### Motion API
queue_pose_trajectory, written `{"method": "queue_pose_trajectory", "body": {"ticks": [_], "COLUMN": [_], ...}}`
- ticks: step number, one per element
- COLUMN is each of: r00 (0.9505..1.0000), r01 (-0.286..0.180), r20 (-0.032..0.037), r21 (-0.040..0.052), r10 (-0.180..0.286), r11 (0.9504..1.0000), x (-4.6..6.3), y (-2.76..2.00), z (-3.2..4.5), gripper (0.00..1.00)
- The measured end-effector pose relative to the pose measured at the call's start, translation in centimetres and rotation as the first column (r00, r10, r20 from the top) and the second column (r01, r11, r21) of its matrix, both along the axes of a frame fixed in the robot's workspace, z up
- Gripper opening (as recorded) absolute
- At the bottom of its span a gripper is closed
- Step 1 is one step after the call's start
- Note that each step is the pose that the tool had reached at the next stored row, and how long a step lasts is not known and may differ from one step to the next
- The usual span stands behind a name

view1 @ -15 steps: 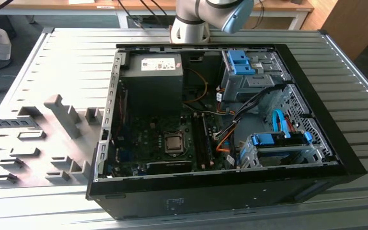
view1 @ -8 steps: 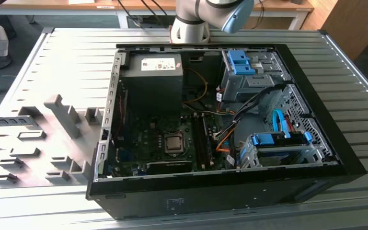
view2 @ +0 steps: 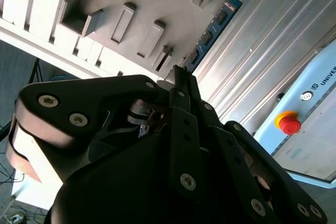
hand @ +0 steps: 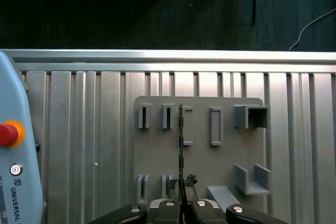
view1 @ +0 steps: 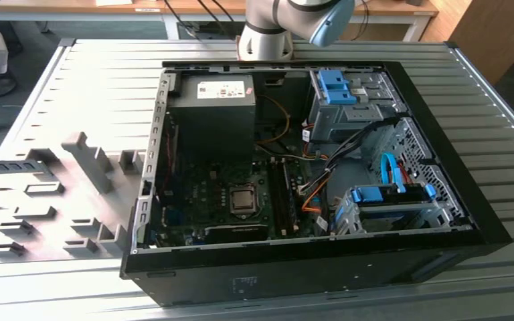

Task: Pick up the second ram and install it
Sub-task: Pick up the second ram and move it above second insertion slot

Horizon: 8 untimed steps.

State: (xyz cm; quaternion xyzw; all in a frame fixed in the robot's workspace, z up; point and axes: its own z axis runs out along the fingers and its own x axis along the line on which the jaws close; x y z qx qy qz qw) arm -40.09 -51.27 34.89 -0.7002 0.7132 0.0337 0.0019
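Ram [view2: 211, 31], thin blue-green strip, dark chips

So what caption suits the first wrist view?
Gripper at the second ram, which it holds on edge over a grey fixture plate.

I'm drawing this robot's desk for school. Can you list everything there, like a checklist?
Surface: ribbed metal table.
Job's things: memory stick in the gripper, over the grey slotted holder; open computer case.
Clutter: nothing seen.
Gripper: shut on the memory stick's end.
Cables: blue flat cable and orange wires inside the case.
Surroundings: control pad with red button on the table; wooden desk beyond.
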Motion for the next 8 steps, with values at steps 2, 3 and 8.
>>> {"method": "queue_pose_trajectory", "body": {"ticks": [2,3,8], "r00": [1.0000,1.0000,1.0000], "r01": [0.000,0.000,0.000], "r20": [0.0001,0.0001,0.0000], "r21": [0.0001,0.0001,0.0000], "r10": [0.000,0.000,0.000], "r11": [1.0000,1.0000,1.0000], "x": [0.00,0.00,0.00], "y": [0.00,0.00,0.00], "z": [0.13,0.20,0.54], "gripper": [0.14,0.14,0.14]}}
